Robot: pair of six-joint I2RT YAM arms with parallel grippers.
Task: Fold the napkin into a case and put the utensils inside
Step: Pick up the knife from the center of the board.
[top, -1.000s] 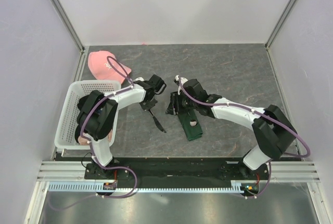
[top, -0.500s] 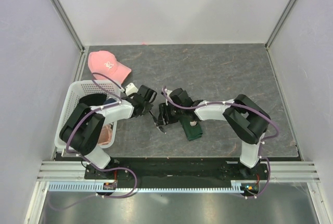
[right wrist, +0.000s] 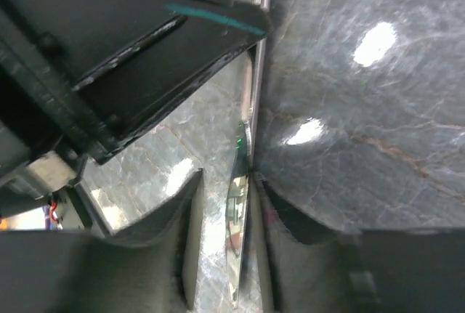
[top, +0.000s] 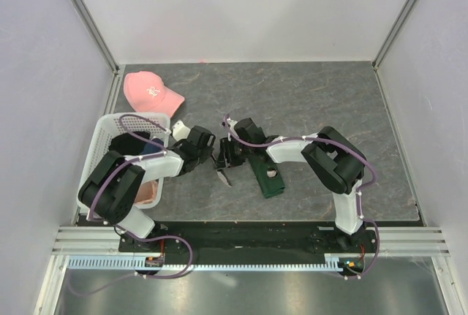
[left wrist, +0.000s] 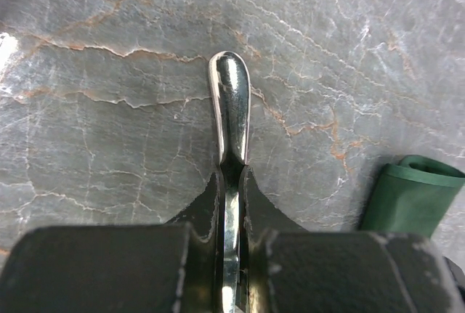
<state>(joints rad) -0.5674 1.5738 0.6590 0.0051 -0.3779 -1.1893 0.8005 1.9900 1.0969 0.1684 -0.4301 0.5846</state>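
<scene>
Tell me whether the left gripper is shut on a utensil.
Yes, the left wrist view shows the left gripper clamped on the shiny utensil.

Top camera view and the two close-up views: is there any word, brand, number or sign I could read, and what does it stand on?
No text can be read in any view.
On the pink cap: a small white emblem on its front, too small to read.
On the green folded case: a small pale patch, too blurred to tell whether it bears writing.
On the utensil in the left wrist view: plain shiny metal, no stamp visible.
</scene>
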